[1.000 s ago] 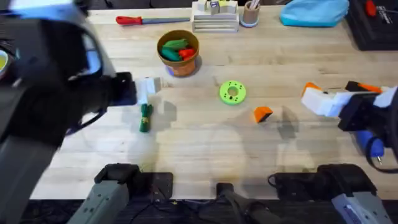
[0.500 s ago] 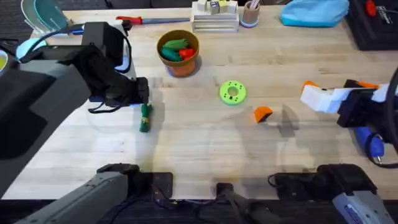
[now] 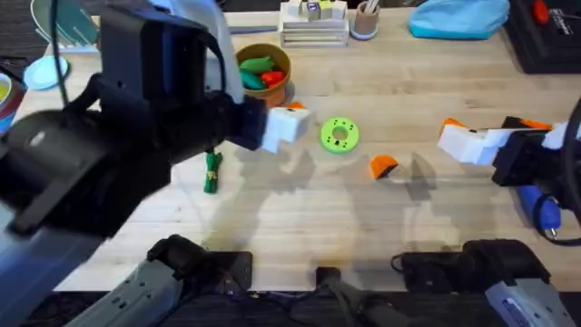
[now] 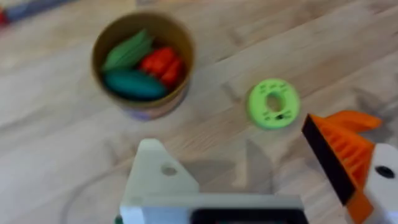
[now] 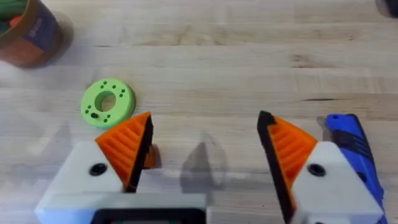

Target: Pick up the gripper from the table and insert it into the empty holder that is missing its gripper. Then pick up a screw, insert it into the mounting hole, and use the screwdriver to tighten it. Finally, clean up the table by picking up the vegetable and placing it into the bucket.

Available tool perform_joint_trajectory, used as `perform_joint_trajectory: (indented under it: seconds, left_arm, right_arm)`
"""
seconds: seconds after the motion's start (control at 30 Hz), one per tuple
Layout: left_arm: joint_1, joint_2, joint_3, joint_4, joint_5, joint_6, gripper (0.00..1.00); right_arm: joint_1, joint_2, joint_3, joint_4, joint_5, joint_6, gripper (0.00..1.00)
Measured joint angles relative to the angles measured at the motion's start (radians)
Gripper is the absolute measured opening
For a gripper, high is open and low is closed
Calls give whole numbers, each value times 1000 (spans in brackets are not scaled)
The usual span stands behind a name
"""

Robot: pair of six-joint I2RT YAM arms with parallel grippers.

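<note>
**Overhead: left arm raised beside bucket**

Left end effector (image 4: 261,180) hangs above the counter (image 3: 300,227), fingers apart, gripping nothing; one finger is a bare white empty holder (image 4: 158,174). Bucket (image 4: 142,67) sits just ahead of it, green ring (image 4: 273,103) beside. Vegetable (image 3: 211,172) lies below the arm. Right end effector (image 5: 202,155) spread, empty; loose orange gripper (image 3: 384,166) near it, screwdriver (image 5: 351,146) alongside.

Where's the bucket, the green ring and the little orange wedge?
Bucket (image 4: 140,65): left wrist view, on its rim and contents.
Green ring (image 3: 339,134): overhead view, on its top face.
Orange wedge (image 3: 384,166): overhead view, on its middle.
</note>
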Motion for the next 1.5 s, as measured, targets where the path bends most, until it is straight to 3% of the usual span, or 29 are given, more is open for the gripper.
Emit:
perform_joint_trajectory:
  seconds: [0.13,0.3,0.4,0.5,0.7,0.93,1.07,1.23,1.5]
  left_arm:
    - [-102,-33,0,100,5,0,995]
    - [-166,-31,0,250,8,0,993]
    - [-171,-32,0,288,8,0,993]
    - [-171,-30,0,235,8,0,993]
    - [-171,-30,0,231,7,0,993]
    - [-171,16,-24,375,4,33,994]
    - [-171,-13,-150,543,5,45,993]
    - [-171,-171,-369,729,28,46,993]
    - [-171,-458,-624,810,80,49,993]
  right_arm:
    - [0,0,0,0,0,0,992]
    - [0,0,0,0,0,0,993]
    - [0,0,0,0,0,0,994]
    - [0,0,0,0,0,0,994]
    - [0,0,0,0,0,0,994]
    - [0,0,0,0,0,0,993]
    - [0,0,0,0,0,0,992]
    - [0,0,0,0,0,0,992]
    - [0,0,0,0,0,0,994]
